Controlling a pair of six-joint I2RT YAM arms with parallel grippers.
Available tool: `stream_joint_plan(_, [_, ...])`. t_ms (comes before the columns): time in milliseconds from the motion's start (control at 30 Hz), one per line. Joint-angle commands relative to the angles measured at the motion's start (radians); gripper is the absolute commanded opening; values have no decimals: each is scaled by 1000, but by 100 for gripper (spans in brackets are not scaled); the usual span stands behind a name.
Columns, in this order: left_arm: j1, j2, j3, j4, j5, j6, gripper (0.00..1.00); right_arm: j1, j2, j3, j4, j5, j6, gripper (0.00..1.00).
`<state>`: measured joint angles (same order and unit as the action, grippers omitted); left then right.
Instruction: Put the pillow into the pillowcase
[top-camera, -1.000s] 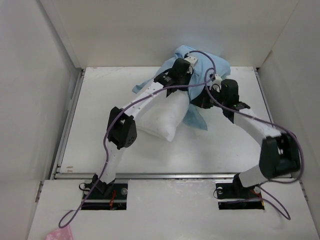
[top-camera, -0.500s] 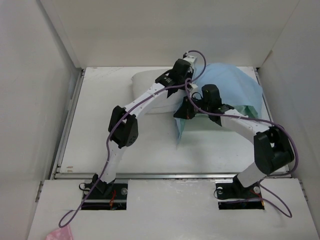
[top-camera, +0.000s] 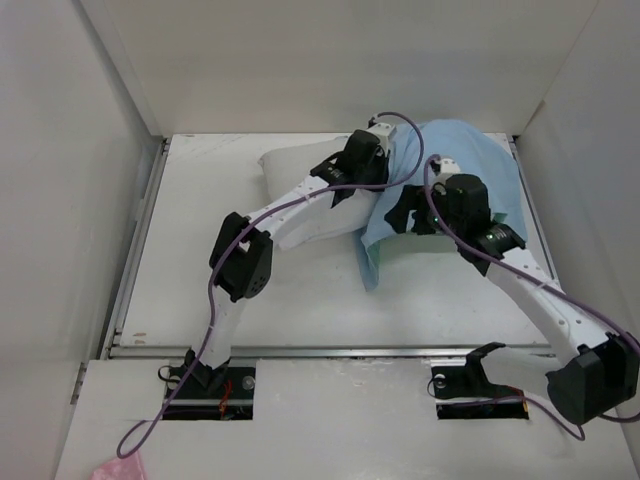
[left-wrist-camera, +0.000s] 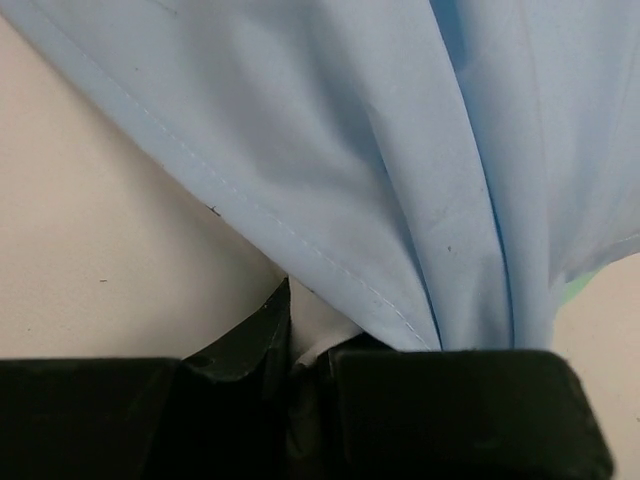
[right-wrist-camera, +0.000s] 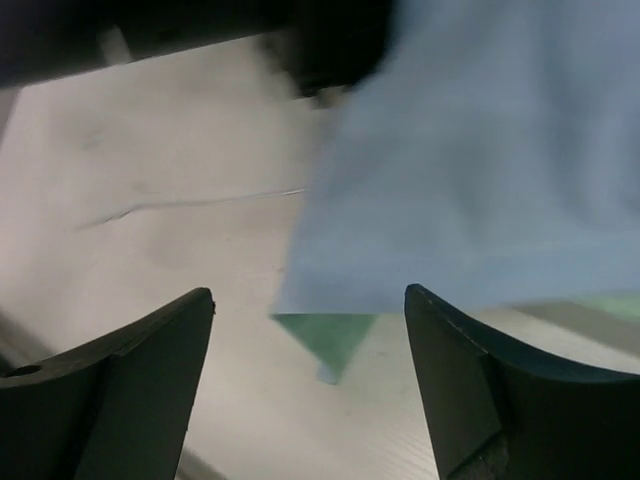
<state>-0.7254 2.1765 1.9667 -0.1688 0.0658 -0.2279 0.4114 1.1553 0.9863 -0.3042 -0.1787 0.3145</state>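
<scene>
The white pillow (top-camera: 300, 170) lies across the back of the table, its right end under the light-blue pillowcase (top-camera: 470, 160). A flap of the pillowcase hangs toward the front (top-camera: 372, 262). My left gripper (top-camera: 385, 140) is above the pillow at the pillowcase's upper edge, shut on a gathered fold of the cloth (left-wrist-camera: 440, 200); the fold runs down into the left gripper (left-wrist-camera: 310, 345). My right gripper (top-camera: 405, 215) is at the front edge of the pillowcase (right-wrist-camera: 480, 170), open, with nothing between its fingers (right-wrist-camera: 150, 380). The right gripper (right-wrist-camera: 310, 330) faces a hanging corner of the cloth.
White walls (top-camera: 90, 200) enclose the table on the left, back and right. A metal rail (top-camera: 330, 350) runs along the table's near edge. A pink scrap (top-camera: 120, 468) lies at the bottom left, off the table.
The pillow swung from the table's middle to the back. The bunched pillowcase spread out over its right end. My right gripper opened, let the cloth go and its elbow swung out right.
</scene>
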Motion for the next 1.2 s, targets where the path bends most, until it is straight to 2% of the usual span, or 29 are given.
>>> stream_joint_plan(0, [23,-98,-47,48,26,-33,0,-112,-20,22,-87,303,163,83])
stream_joint_plan(100, [32,-124,-63,58,26,-43,0,-169,-2,22,-114,358,214,84])
stream_joint_plan(267, [50,-152,-98,77,37,-44,0,-196,30,48,-144,576,323,84])
stream_joint_plan(400, [50,-172,-120,77,37,-53,0,-307,40,38,-107,487,354,83])
stream_joint_plan(567, [50,-181,-131,86,28,-53,0,-355,86,19,-61,440,337,82])
stream_joint_plan(700, [50,-181,-131,86,28,-53,0,-405,110,-8,69,395,282,74])
stream_joint_plan(833, [50,-181,-121,86,37,-62,0,-405,158,-8,166,288,238,50])
stream_joint_plan(867, [50,-181,-121,86,37,-62,0,-405,158,1,166,233,238,22])
stream_joint_plan(933, [50,-181,-111,86,37,-62,0,-405,167,11,175,161,223,3])
stream_joint_plan(1033, [50,-181,-100,86,48,-73,0,-405,144,11,212,-49,190,0])
stream_joint_plan(1100, [50,-170,-91,86,87,-85,0,-334,144,11,212,-146,178,0])
stream_joint_plan(1167, [50,-170,-77,86,133,-94,0,-274,153,26,212,-160,169,0])
